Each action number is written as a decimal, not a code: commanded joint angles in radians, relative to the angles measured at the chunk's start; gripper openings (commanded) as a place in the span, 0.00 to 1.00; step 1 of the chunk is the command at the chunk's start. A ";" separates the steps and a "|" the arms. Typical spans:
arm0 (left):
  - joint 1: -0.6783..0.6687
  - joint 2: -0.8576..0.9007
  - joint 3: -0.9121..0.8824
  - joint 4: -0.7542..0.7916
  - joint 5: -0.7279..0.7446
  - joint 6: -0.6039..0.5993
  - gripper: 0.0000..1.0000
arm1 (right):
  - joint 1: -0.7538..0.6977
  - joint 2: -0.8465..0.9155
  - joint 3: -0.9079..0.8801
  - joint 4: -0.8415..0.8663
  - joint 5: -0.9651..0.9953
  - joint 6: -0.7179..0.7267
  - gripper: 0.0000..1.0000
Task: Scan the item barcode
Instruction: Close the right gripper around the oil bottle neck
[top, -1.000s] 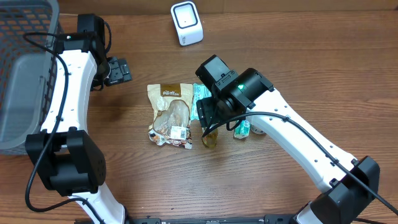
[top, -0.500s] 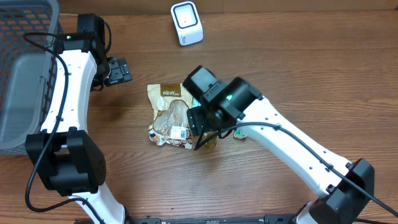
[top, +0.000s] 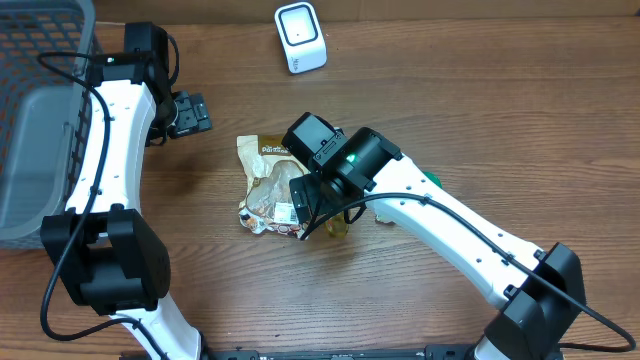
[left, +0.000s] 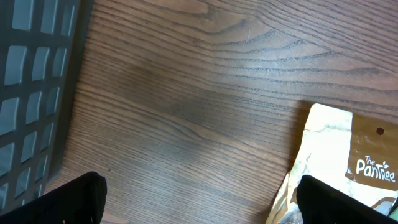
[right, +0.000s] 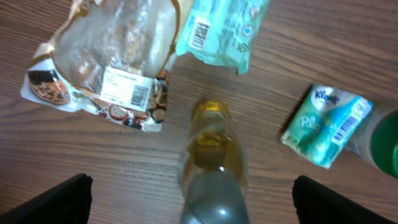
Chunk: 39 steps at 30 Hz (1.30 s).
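Note:
Three items lie mid-table: a clear-and-brown snack bag (top: 270, 180) (right: 106, 62) with a white barcode label, a teal packet (right: 221, 28) with a barcode, and a small bottle of yellow liquid (top: 337, 228) (right: 211, 155). My right gripper (top: 318, 212) (right: 199, 202) hovers open over the bottle, which sits between the wide-apart fingers without touching either. The white barcode scanner (top: 300, 37) stands at the far edge. My left gripper (top: 195, 112) (left: 200, 199) is open and empty over bare wood, with the snack bag's top corner (left: 339, 149) beside its right finger.
A dark mesh basket (top: 40, 110) (left: 31, 93) fills the left side. A teal tissue pack (right: 326, 124) and a green object (right: 387, 143) lie right of the bottle. In the overhead view the right arm covers most of the teal packet.
My right arm has slid left over the items toward the snack bag, and its jaws have widened. The left arm has not moved.

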 joint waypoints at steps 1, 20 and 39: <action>-0.006 -0.016 0.016 0.001 -0.013 0.004 1.00 | -0.016 -0.004 -0.003 -0.016 0.018 0.007 0.96; -0.006 -0.016 0.016 0.001 -0.013 0.003 1.00 | -0.016 -0.004 -0.151 0.108 0.015 0.006 0.75; -0.007 -0.016 0.016 0.001 -0.013 0.004 1.00 | -0.016 -0.004 -0.207 0.164 0.014 0.032 0.66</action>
